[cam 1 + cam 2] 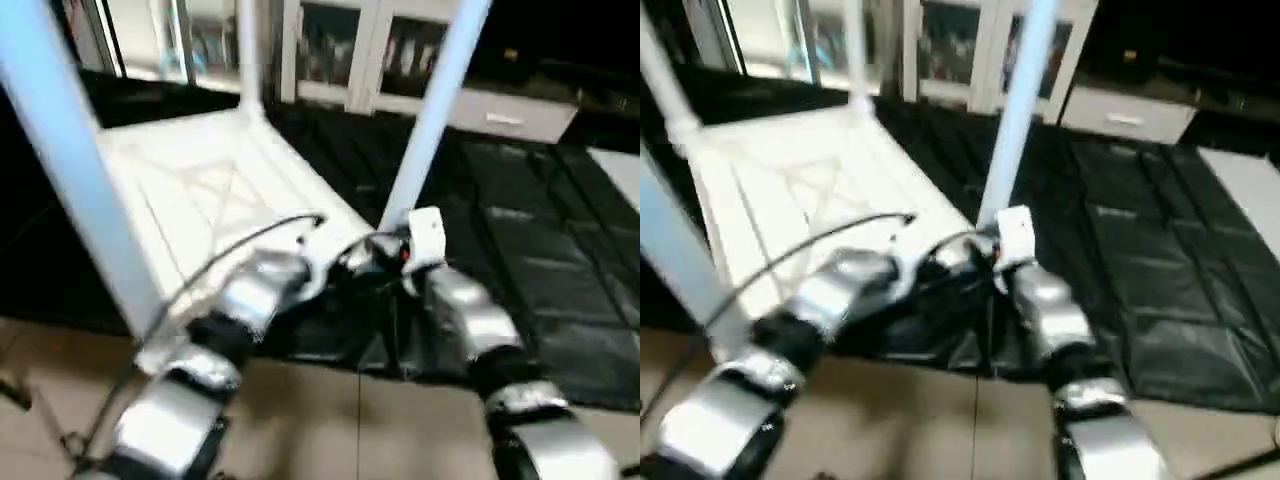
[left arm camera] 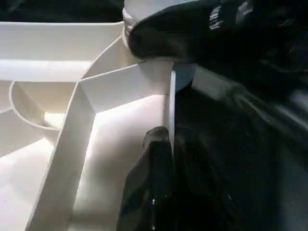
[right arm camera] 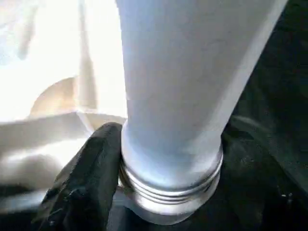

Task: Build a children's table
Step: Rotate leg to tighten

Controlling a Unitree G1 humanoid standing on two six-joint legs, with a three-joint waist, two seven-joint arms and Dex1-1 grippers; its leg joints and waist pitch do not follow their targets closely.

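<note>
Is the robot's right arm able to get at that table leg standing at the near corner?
Probably yes: it looks there already. The right gripper has the table leg between its fingers at the threaded base, beside the tabletop. Nothing stands in the way.

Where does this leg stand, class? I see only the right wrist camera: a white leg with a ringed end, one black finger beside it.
Observer: The leg stands upright at the near right corner of the upturned table top.
Operator: What is the left tool doing?
Observer: The left tool is shut on the table top's edge wall, close to that corner.
Operator: Any other legs up?
Observer: Yes, a second leg stands at the near left corner and a third leg at a far corner.
</note>
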